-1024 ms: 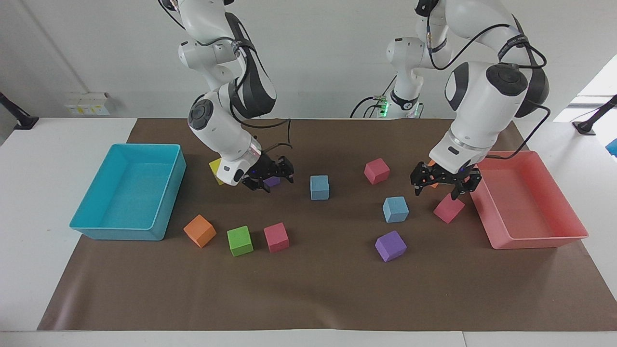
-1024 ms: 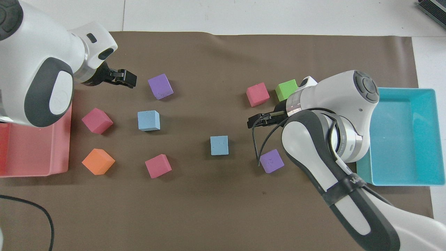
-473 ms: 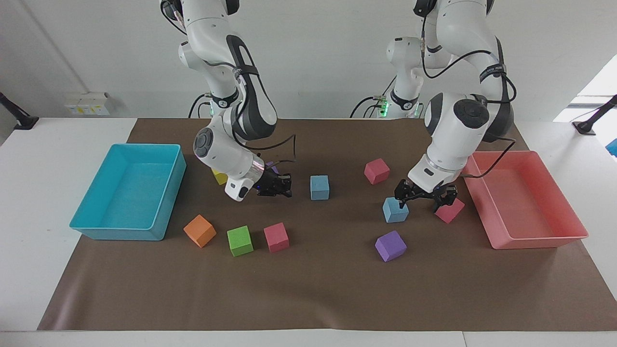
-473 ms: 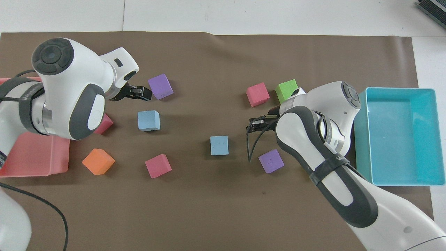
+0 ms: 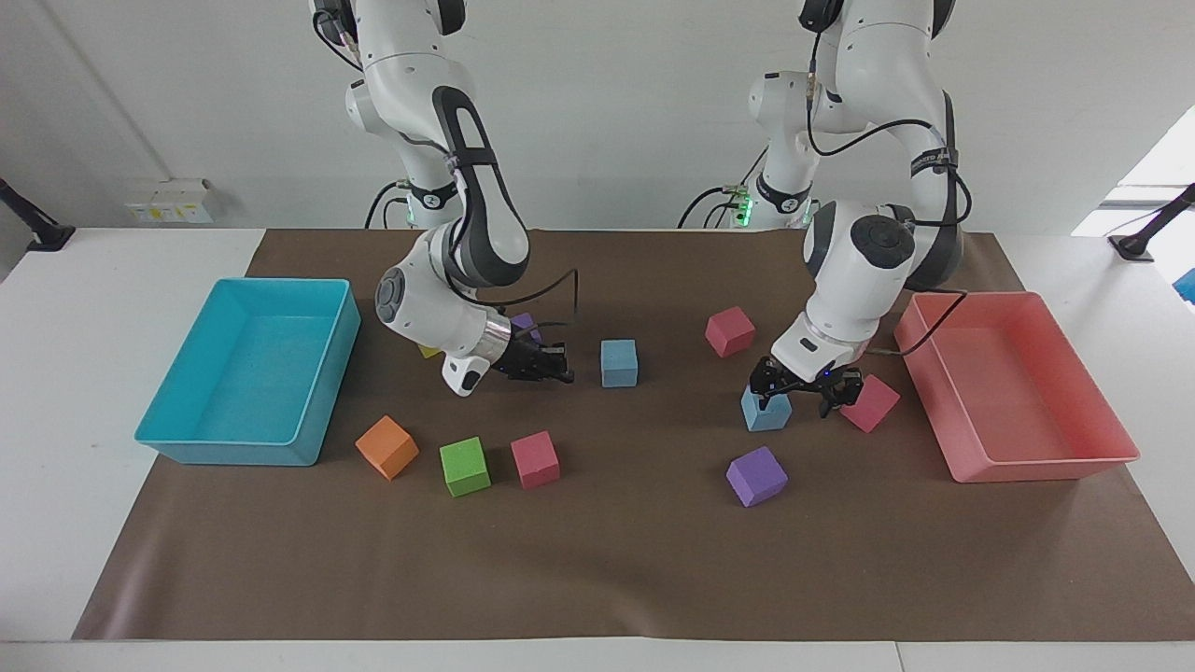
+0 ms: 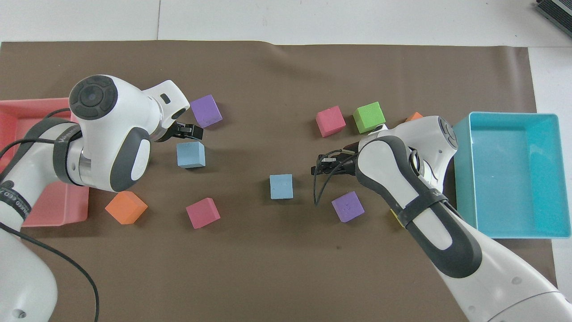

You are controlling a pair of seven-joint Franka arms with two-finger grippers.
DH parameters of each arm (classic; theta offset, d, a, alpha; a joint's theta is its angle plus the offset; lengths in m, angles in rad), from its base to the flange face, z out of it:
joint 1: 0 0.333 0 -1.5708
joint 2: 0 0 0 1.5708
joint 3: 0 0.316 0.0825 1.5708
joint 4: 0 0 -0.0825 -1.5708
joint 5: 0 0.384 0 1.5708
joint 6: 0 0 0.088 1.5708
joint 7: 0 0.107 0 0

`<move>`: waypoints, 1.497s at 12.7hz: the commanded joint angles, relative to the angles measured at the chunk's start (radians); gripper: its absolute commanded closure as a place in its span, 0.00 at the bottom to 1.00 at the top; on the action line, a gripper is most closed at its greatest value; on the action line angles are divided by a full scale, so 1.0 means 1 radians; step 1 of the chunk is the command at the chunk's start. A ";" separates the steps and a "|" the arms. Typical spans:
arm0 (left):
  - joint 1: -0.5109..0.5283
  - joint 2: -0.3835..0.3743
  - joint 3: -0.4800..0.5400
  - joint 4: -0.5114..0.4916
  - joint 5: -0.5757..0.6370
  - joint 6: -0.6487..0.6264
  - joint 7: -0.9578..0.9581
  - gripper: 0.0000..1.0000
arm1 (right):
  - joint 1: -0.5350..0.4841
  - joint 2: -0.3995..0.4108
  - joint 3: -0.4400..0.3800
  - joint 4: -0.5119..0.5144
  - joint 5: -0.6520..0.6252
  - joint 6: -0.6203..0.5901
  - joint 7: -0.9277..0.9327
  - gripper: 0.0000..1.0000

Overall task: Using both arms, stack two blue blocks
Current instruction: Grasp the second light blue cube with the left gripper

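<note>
Left gripper (image 5: 803,390), fingers spread, hangs at one blue block (image 5: 766,411) (likely lining up a grab); right gripper (image 5: 551,366), finger state unclear, beside the other block (image 5: 619,363).

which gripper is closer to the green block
Right. The right gripper is low over the mat, slightly nearer the robots than the green block; the left gripper is at a blue block.

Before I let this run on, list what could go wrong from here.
The left gripper, open, is low at one blue block but off-centre toward a purple cube; a finger may knock either aside. The right gripper lies low beside the other blue block; it might shove it rather than grasp.
</note>
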 commanded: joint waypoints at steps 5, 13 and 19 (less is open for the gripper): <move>-0.039 -0.025 0.012 -0.123 0.021 0.115 -0.061 0.00 | -0.003 0.003 0.009 -0.043 0.088 0.039 -0.107 1.00; -0.039 -0.011 0.012 -0.169 0.021 0.148 -0.110 0.00 | 0.007 -0.010 0.011 -0.078 0.089 0.039 -0.149 1.00; -0.045 0.011 0.012 -0.178 0.021 0.201 -0.144 0.00 | 0.010 -0.010 0.014 -0.076 0.114 0.045 -0.146 1.00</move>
